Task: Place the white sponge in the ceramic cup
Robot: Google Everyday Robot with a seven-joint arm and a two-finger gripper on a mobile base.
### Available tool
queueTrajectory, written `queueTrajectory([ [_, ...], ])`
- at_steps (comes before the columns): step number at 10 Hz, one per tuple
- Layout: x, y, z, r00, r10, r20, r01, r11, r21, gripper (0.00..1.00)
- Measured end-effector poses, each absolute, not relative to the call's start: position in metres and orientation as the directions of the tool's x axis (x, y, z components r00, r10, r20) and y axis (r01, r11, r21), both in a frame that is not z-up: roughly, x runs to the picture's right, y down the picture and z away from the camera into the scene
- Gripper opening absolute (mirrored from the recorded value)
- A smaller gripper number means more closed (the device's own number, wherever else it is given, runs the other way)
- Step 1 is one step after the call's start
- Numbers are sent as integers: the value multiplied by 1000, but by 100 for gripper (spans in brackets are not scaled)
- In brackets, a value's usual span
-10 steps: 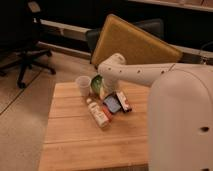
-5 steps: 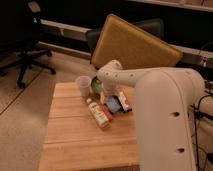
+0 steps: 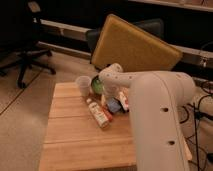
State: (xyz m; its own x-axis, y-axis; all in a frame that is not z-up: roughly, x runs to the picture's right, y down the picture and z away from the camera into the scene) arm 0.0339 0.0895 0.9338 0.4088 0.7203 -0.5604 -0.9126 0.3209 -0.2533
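Observation:
The ceramic cup [image 3: 83, 84] stands upright near the back left of the wooden table [image 3: 70, 137]. A bluish-grey pad, the white sponge [image 3: 114, 105], lies on the table to the right of the cup, beside a red-and-black box [image 3: 123, 100]. My white arm reaches in from the right and bends down over the green bowl [image 3: 95, 86]. The gripper [image 3: 106, 96] hangs at its end, just left of the sponge and mostly hidden by the wrist.
A pale bottle with an orange-red label [image 3: 98, 113] lies on its side in front of the bowl. A large tan board [image 3: 132, 47] leans behind the table. An office chair [image 3: 27, 40] stands at the far left on the floor.
My arm has swung in and now fills more of the right side, covering that part of the table. The wrist sits lower over the bowl and sponge. The objects have not moved.

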Motion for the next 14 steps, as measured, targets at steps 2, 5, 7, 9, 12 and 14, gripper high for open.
queueTrajectory([
  [2, 34, 91, 939, 407, 717, -566, -914, 314, -259, 65],
  [5, 32, 94, 942, 399, 716, -573, -917, 298, -266, 60],
  [7, 32, 94, 943, 397, 717, -573, -918, 294, -267, 43],
  [9, 33, 91, 941, 392, 722, -571, -920, 289, -266, 22],
  [12, 33, 89, 936, 379, 728, -571, -925, 271, -268, 0],
  [14, 28, 70, 924, 377, 744, -551, -924, 263, -277, 0],
])
